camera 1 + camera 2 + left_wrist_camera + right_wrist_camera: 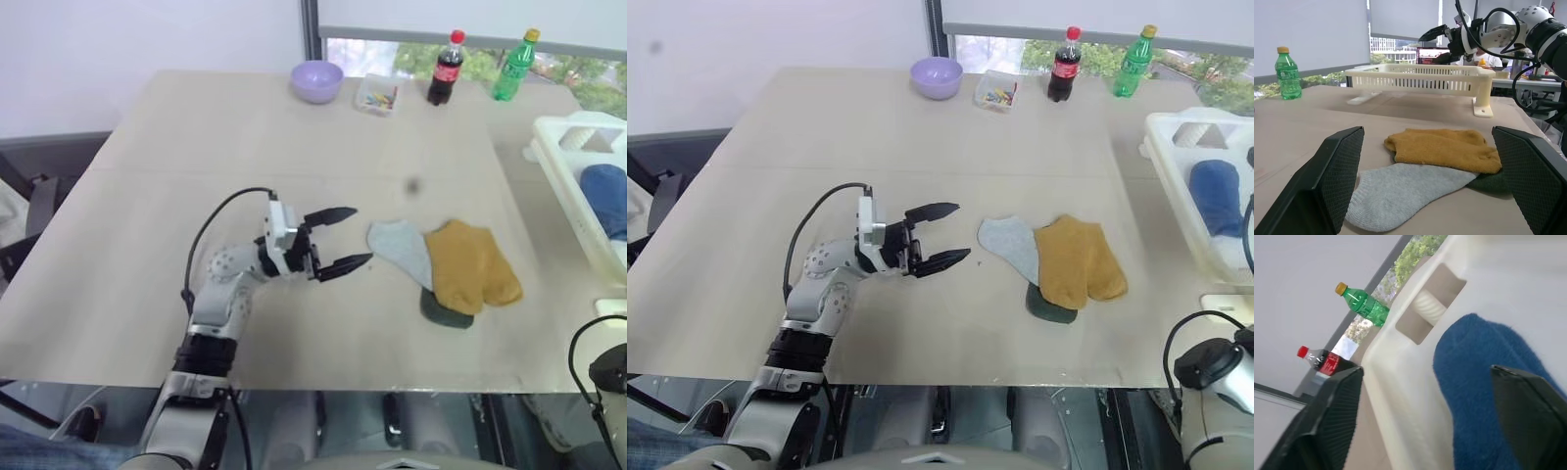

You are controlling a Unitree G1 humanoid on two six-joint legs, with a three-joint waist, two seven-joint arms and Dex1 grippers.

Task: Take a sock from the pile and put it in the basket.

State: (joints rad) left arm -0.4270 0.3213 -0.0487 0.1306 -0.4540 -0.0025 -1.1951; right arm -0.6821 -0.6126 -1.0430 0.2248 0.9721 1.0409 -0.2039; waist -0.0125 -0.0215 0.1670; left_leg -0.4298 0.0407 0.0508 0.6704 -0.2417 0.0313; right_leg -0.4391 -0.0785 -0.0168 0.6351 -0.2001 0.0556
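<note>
- Beige table (pixel 196 196) under a window fills the frame; we run both arms over it.
- Right gripper (pixel 1442 41) hangs above the basket (pixel 1415 78) with its jaws spread and nothing between them; a blue sock (pixel 1484 391) lies in the basket directly beneath it.
- Left gripper (pixel 338 240), centre-left of frame, is released too, fingers wide, level, aimed at the pile (pixel 446 269) just beside it, not touching.
- Pile sits centre-right: grey sock (pixel 402 250) nearest the fingers, mustard sock (pixel 470 264) overlapping it, dark green sock (pixel 446 311) poking out underneath.
- Step, as we judge it: one drop-off done, next pick starting.
- Next move calls for drawing the left arm back from the pile and bringing the right gripper from the basket toward the pile.
</note>
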